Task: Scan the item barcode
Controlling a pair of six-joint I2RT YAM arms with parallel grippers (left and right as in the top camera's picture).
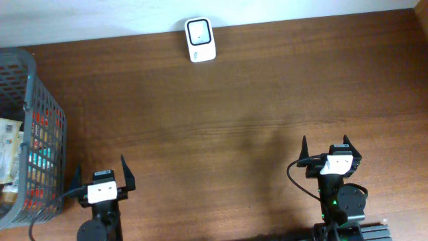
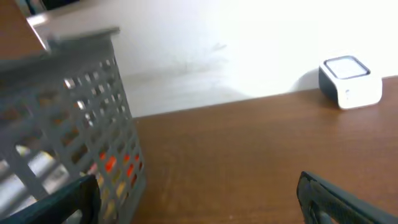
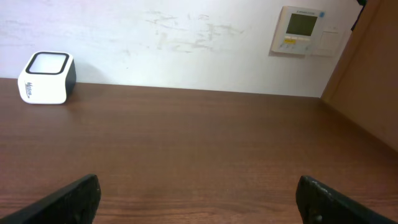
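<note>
Two tools stand wide and empty along the lower edge of the overhead view: the left tool (image 1: 100, 167) just beside the basket (image 1: 41, 100) at the left edge, the right tool (image 1: 326, 142) at lower right. The items (image 1: 8, 144) lie in the basket. The scanner (image 1: 200, 40) sits top centre at the far edge of the table (image 1: 241, 100), open wood between.

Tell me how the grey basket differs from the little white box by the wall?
The basket is grey open mesh; the white box is solid, with a dark window on top. The basket is far larger than the white box. The basket holds packets; the white box holds nothing. Both stand on the wooden table.
</note>
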